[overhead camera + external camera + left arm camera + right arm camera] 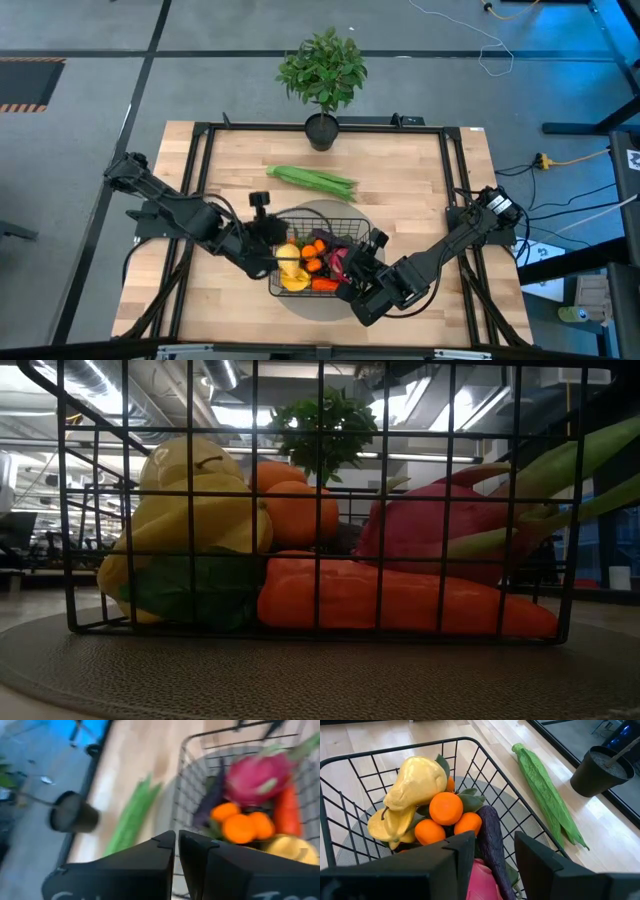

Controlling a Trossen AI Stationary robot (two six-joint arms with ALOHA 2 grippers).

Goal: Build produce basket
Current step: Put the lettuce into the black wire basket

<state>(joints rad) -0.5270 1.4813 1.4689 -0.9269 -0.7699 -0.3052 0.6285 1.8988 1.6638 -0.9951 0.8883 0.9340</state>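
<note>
**Q:** Where's the basket, and what's in it?

**A:** The black wire basket (318,222) sits on the round grey mat (345,212) near the front middle of the counter (410,190). Inside I see the yellow pear and star fruit on the side toward my left arm, three oranges beside them, the purple eggplant (492,837) next to those, the pink-purple dragon fruit toward my right arm, and the orange carrot (390,600) lying along the front wall.

**Q:** Anything still outside?

**A:** The long green beans (312,179) lie on the bare wood behind the basket, between it and the potted plant (322,75) at the back edge.

**Q:** And your jaws?

**A:** My left gripper (268,232) is at the basket's left rim, jaws nearly closed with only a thin slit between them, holding nothing. My right gripper (492,852) hangs over the basket's right front corner, jaws parted with the eggplant and dragon fruit showing below the gap, gripping nothing.
</note>
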